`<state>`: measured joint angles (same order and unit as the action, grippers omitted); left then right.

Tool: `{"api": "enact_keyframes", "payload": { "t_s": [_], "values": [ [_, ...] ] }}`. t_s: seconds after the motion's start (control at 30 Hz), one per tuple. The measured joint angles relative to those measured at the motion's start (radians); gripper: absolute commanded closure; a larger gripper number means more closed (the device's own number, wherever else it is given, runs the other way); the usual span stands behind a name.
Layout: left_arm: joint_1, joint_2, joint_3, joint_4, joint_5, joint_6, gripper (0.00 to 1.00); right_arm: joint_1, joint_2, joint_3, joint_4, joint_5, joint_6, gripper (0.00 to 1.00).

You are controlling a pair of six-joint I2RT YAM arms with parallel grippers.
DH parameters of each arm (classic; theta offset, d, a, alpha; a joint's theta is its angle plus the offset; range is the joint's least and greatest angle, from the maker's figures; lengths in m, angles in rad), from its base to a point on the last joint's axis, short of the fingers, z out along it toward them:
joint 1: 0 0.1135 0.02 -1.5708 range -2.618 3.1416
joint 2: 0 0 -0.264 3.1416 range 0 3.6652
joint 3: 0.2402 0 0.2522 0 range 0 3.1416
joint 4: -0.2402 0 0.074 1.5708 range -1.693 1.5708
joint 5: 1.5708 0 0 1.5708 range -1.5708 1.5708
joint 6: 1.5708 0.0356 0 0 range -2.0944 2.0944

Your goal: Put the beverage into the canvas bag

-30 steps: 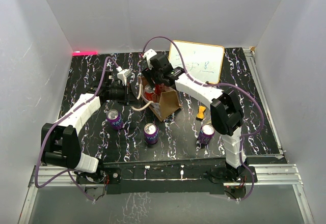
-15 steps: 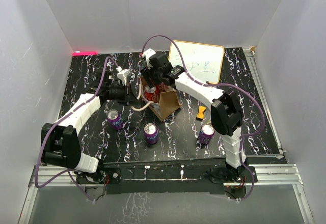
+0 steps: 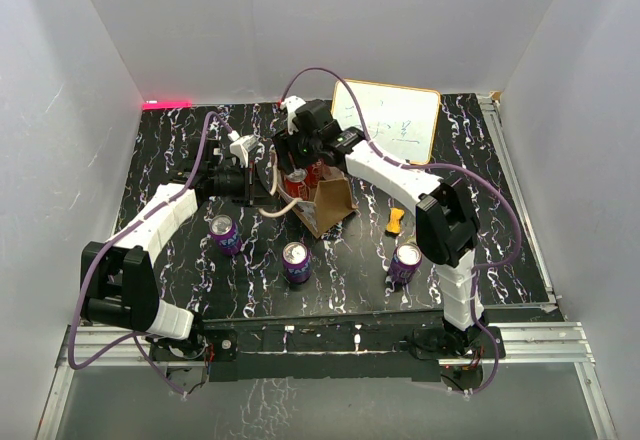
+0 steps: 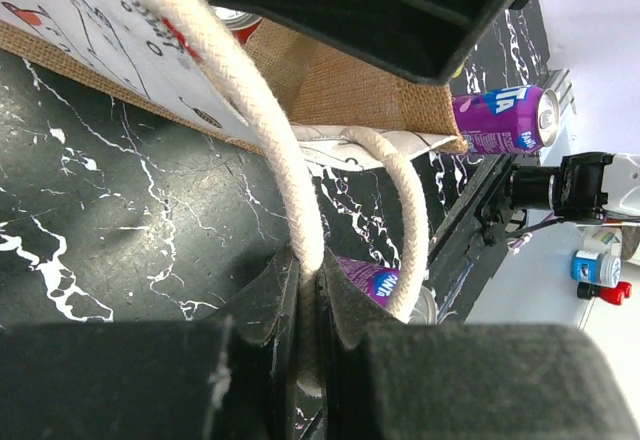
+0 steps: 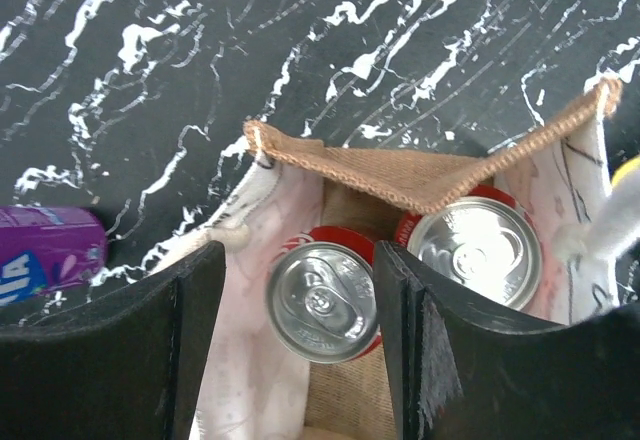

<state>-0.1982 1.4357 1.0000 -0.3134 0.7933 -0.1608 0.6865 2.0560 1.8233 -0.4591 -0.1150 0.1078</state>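
Beverage [image 5: 322, 302]: red can with silver lid and pull-tab, upright inside the canvas bag [image 5: 400, 175], close beside a second red can [image 5: 478, 250]. Handling, by judgement: thin metal wall, stiff enough for a firm pinch yet liable to dent; smooth painted side, likely slippery; moderately heavy if full, which cannot be told. Best hold: across the round wall just under the top rim, fingers on opposite sides, can kept upright

Right tool [image 5: 300, 265]: fingers spread above the can, tips not yet down beside it, touching neither side; not clamped, so far as the wrist view shows

Canvas bag: small boxy tote, tan-brown weave, whitish printed side, cream rope handle [image 4: 250, 100]. Stands about mid-worktop, somewhat toward the far edge, just on the near side of a whiteboard [image 3: 388, 120]. Soft and light by judgement; the mouth would likely sag without support

Left tool [image 4: 310, 285]: pressed together on the handle, pinching the rope, apparently to keep the mouth open

Other stock: three purple cans [image 3: 295, 260] upright on the worktop [image 3: 170, 150] between the bag and the near edge; small yellow item [image 3: 397, 220] beside the bag, toward the right edge
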Motion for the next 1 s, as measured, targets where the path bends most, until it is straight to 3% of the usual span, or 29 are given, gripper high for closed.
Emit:
{"api": "enact_keyframes", "payload": {
  "t_s": [0.33, 0.63, 0.77, 1.0],
  "values": [
    [0.002, 0.003, 0.000, 0.027, 0.056, -0.057, 1.00, -0.018, -0.013, 0.000, 0.072, -0.127, 0.073, 0.39],
    [0.010, 0.013, 0.000, 0.038, 0.076, -0.079, 1.00, -0.021, -0.088, 0.000, 0.090, -0.126, 0.053, 0.37],
    [0.010, 0.014, 0.000, 0.037, 0.076, -0.078, 1.00, -0.025, -0.183, -0.033, 0.093, -0.135, 0.012, 0.35],
    [0.010, 0.014, 0.000, 0.037, 0.076, -0.071, 1.00, -0.027, -0.464, -0.246, 0.096, -0.141, -0.165, 0.28]
  ]
}}
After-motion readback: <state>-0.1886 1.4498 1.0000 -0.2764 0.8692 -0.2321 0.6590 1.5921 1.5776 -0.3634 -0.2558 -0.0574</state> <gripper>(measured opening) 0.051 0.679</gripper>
